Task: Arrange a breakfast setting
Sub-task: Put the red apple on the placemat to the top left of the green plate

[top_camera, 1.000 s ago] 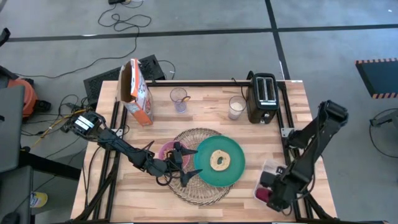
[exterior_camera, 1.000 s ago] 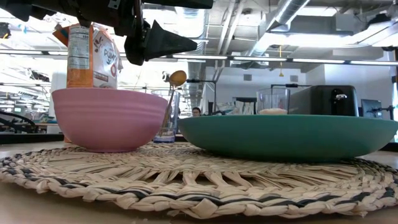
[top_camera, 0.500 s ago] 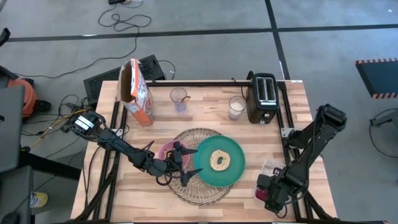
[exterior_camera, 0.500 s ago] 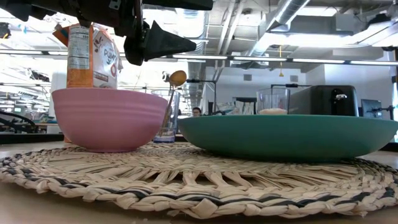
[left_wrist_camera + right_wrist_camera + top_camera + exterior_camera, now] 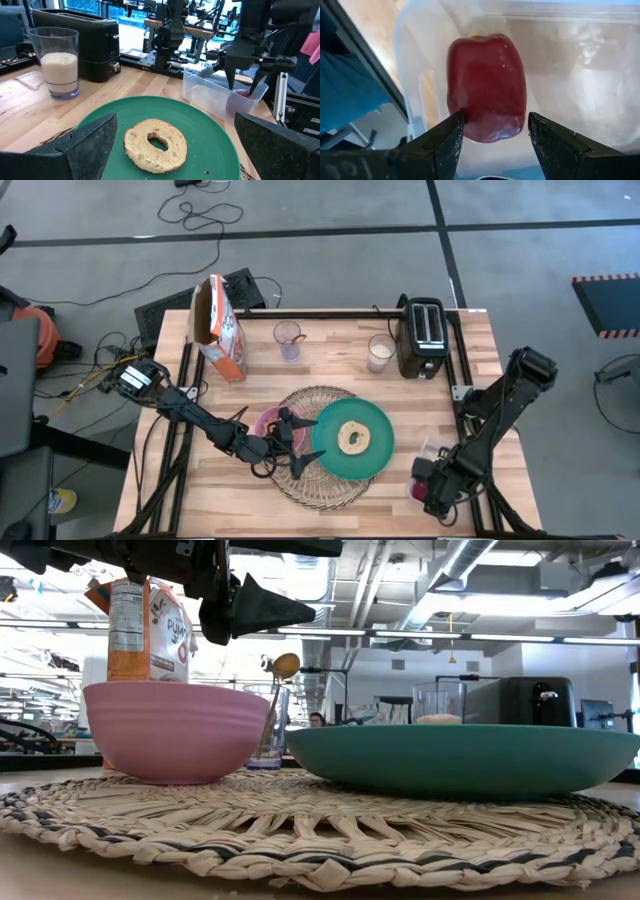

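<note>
Dark-red fruit (image 5: pixel 486 87) lies in the clear tub (image 5: pixel 432 463) at lower right, right gripper (image 5: pixel 495 131) jaws spread around it (not yet lifted); bagel (image 5: pixel 354 438), plate (image 5: pixel 380 423) and bowl (image 5: pixel 269 421) already sit on the mat (image 5: pixel 322 481). Left gripper (image 5: pixel 298 437) jaws spread.

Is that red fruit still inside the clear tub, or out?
Inside. The right wrist view shows the red fruit lying in the clear tub, with the right end effector open around it, not yet lifting.
</note>
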`<act>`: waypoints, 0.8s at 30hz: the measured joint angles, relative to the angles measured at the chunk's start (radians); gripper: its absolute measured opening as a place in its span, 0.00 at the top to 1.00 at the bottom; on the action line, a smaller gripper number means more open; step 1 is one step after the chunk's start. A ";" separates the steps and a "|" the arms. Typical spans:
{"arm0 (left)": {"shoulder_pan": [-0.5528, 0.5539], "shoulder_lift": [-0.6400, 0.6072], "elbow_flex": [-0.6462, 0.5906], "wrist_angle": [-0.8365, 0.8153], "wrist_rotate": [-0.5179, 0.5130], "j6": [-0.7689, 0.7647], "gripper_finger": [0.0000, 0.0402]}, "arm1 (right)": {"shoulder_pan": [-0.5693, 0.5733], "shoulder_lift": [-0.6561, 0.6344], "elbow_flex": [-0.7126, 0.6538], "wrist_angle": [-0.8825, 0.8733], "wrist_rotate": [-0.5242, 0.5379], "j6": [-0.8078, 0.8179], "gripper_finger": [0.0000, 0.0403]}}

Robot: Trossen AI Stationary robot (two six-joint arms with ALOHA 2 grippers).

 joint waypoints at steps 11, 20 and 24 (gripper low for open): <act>0.000 0.000 0.000 0.000 0.000 0.000 0.04 | -0.024 -0.009 0.062 -0.343 -0.012 -0.063 0.38; 0.000 0.000 0.000 0.000 -0.005 0.001 0.04 | -0.023 -0.090 0.085 -0.377 0.032 -0.071 0.38; 0.000 0.000 0.000 0.000 -0.005 0.001 0.04 | -0.027 -0.089 0.085 -0.368 0.030 -0.079 0.38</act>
